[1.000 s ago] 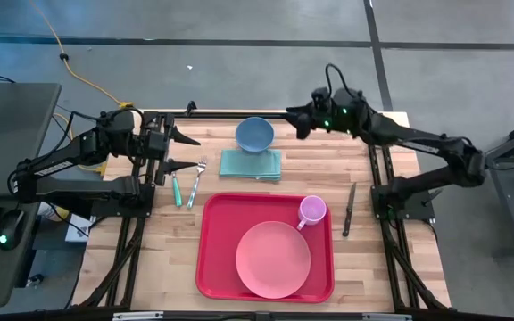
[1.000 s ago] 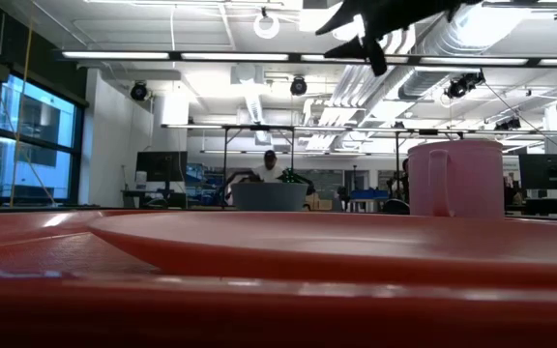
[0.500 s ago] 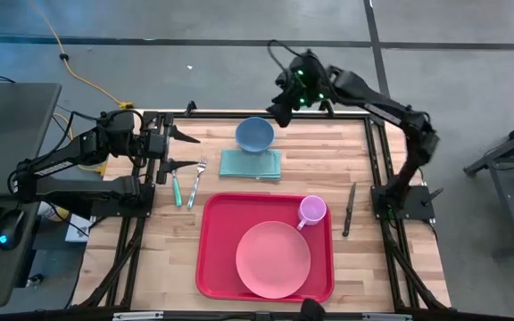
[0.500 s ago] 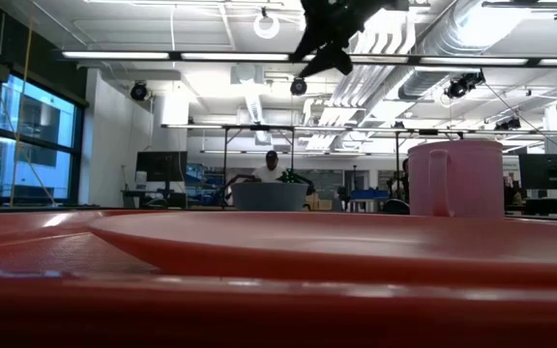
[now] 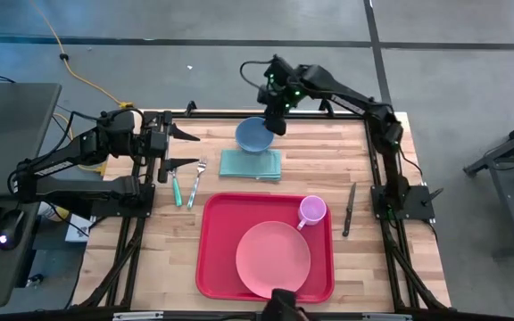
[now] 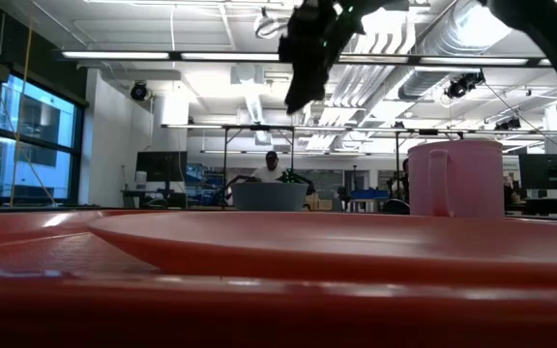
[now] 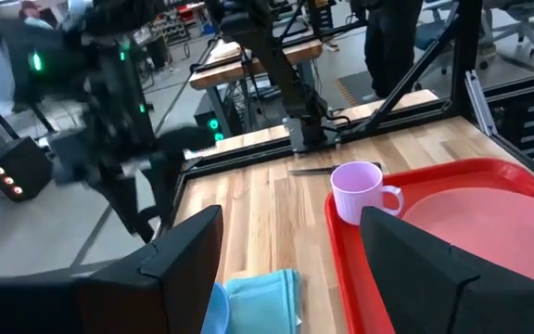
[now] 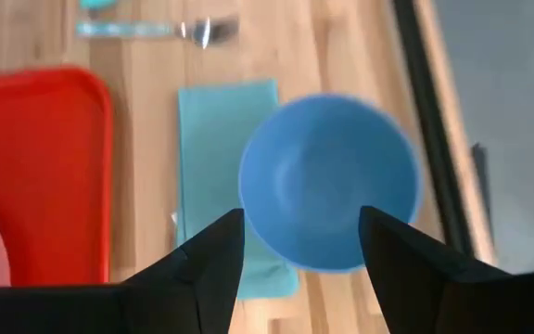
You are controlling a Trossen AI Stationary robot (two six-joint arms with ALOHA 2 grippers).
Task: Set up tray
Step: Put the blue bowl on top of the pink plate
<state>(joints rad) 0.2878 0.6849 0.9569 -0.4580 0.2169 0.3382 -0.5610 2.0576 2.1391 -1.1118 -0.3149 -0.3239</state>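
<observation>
Right gripper (image 5: pixel 273 122) hovers upper centre over the blue bowl (image 5: pixel 253 135) — jaws apart; we see the left gripper (image 5: pixel 181 149) parted at left.

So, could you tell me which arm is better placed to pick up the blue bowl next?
The right: its open gripper hangs right above the blue bowl, while the left gripper waits at the table's left edge.

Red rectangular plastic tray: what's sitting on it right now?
On the red rectangular plastic tray sit a round pink plate and a pink mug. Whatever lies under the plate is hidden.
</observation>
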